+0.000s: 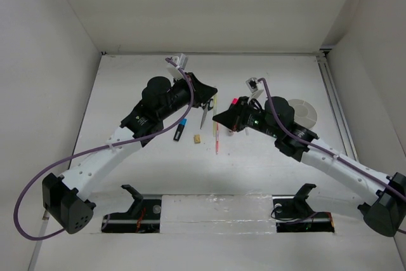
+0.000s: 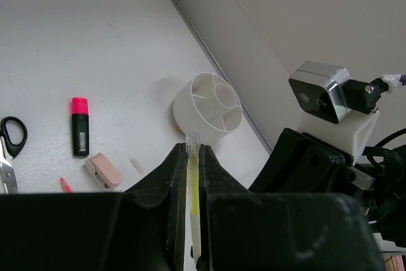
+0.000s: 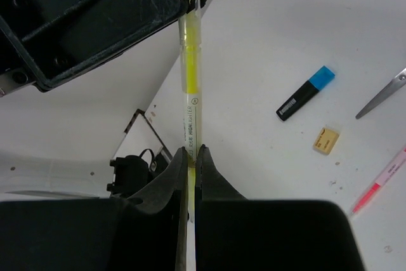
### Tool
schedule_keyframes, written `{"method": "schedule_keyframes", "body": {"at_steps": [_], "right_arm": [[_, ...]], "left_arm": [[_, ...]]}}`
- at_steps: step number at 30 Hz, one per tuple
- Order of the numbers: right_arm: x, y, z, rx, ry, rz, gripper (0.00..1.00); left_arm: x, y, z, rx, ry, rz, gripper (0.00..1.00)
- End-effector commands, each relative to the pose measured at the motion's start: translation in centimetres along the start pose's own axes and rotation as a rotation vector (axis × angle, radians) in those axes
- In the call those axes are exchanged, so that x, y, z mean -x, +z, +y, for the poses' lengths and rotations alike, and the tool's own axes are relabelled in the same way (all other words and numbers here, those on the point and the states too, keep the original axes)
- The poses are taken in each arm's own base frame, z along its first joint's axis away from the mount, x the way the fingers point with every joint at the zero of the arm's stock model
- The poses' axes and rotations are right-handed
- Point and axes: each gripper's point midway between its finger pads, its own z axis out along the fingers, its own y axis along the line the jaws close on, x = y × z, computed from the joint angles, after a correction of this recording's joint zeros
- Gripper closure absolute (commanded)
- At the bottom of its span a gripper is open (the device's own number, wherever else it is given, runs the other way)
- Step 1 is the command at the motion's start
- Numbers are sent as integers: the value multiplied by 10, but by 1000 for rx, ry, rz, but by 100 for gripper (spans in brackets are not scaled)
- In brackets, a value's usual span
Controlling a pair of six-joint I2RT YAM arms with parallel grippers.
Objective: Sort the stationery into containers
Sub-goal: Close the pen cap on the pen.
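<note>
Here, the pale yellow stick (image 3: 189, 74) is being held between the two claws. One end of it is being gripped by the left claw (image 2: 192, 153), with both fingers pressed against it. The other end is being gripped in the same way by the right claw (image 3: 190, 155), so both claws are closed on the stick. The rest of the stationery is being left on the white surface (image 1: 266, 80). The scissors (image 1: 204, 115), the blue-capped marker (image 1: 181, 130), the tan eraser (image 1: 198, 138) and the thin red pen (image 1: 216, 138) are being seen close together, just below the left claw in the top view. The pink-capped marker (image 2: 79, 125) and the pink stapler (image 2: 103, 169) are being seen near each other but apart. The round white tub (image 2: 209, 103) is being seen further to the right, partly hidden by the right arm in the top view, and its inner dividers are being shown in the left wrist view.
</note>
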Motion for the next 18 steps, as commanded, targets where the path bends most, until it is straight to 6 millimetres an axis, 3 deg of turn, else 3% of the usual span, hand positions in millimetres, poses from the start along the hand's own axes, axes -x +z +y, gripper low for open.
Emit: {"method": "schedule_keyframes", "body": {"at_steps": [1, 8, 14, 18], "right_arm": [[39, -5, 38, 111, -42, -104, 100], [49, -13, 35, 91, -61, -180, 100], [86, -26, 32, 93, -103, -329, 100], [100, -24, 43, 135, -121, -343, 100]], "left_arm": [[3, 2, -4, -33, 5, -21, 100], [4, 1, -8, -43, -3, -15, 100], [-12, 7, 0, -19, -27, 52, 100], [-22, 10, 5, -7, -27, 100, 100]]}}
